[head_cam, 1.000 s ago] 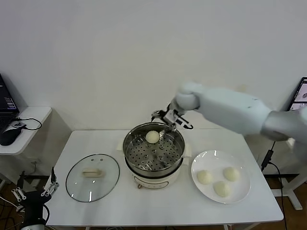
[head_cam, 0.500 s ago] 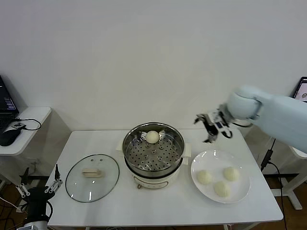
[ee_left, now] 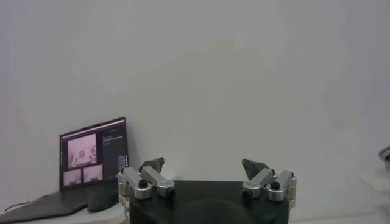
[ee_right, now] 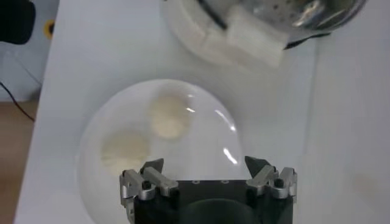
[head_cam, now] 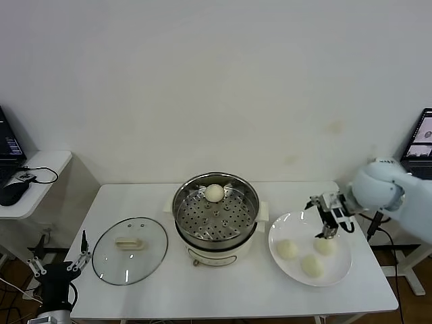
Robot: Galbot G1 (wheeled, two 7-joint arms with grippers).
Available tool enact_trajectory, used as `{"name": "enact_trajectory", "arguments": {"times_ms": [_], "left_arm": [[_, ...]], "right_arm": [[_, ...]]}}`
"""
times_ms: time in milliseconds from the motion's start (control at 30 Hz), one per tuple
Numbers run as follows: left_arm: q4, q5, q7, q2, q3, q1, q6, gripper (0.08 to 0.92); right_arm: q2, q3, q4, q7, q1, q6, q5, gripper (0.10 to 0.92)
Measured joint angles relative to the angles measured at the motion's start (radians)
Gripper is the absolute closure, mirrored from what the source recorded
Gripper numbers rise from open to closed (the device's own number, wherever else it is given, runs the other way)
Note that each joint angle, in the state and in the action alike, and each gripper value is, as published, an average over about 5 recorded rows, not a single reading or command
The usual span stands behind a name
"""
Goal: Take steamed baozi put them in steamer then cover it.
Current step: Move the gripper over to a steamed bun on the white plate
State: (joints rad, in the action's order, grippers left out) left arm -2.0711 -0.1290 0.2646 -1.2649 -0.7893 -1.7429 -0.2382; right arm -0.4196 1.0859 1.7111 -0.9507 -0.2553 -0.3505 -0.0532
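The steamer (head_cam: 216,214) stands mid-table with one baozi (head_cam: 214,193) on its perforated tray, at the far side. Three baozi (head_cam: 287,249), (head_cam: 312,265), (head_cam: 325,246) lie on a white plate (head_cam: 298,226) to its right. My right gripper (head_cam: 327,228) is open and empty, well above the plate's far right bun. In the right wrist view the gripper (ee_right: 207,167) hangs over the plate (ee_right: 204,137) with two buns (ee_right: 169,117), (ee_right: 124,151) ahead of it. The glass cover (head_cam: 129,250) lies flat on the table at the left. My left gripper (head_cam: 57,266) is parked open just off the table's front left corner.
The steamer's white base (ee_right: 244,36) shows beyond the plate in the right wrist view. A side table (head_cam: 37,165) with a mouse stands at the far left. A screen (head_cam: 422,135) is at the far right. The left wrist view shows a laptop (ee_left: 91,161) and a wall.
My right arm has swung from the steamer's far rim, where it left a baozi, rightward and down to above the plate. The left arm shifted only slightly.
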Motion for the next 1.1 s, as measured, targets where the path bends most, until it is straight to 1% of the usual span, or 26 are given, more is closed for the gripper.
{"name": "enact_trajectory", "arguments": {"times_ms": [533, 967, 1100], "left_arm": [[0.015, -0.002, 0.002, -0.004, -0.019, -0.004, -0.003, 0.177], [0.028, -0.004, 0.002, -0.002, -0.023, 0.005, -0.005, 0.177], [0.029, -0.004, 0.003, -0.003, -0.022, 0.006, -0.006, 0.177]], "right_arm": [[-0.114, -0.160, -0.107, 0.021, 0.262, -0.011, 0.076, 0.203], [-0.197, -0.232, -0.189, 0.033, 0.367, -0.009, 0.122, 0.204], [-0.214, -0.247, -0.205, 0.036, 0.388, -0.010, 0.131, 0.225]]}}
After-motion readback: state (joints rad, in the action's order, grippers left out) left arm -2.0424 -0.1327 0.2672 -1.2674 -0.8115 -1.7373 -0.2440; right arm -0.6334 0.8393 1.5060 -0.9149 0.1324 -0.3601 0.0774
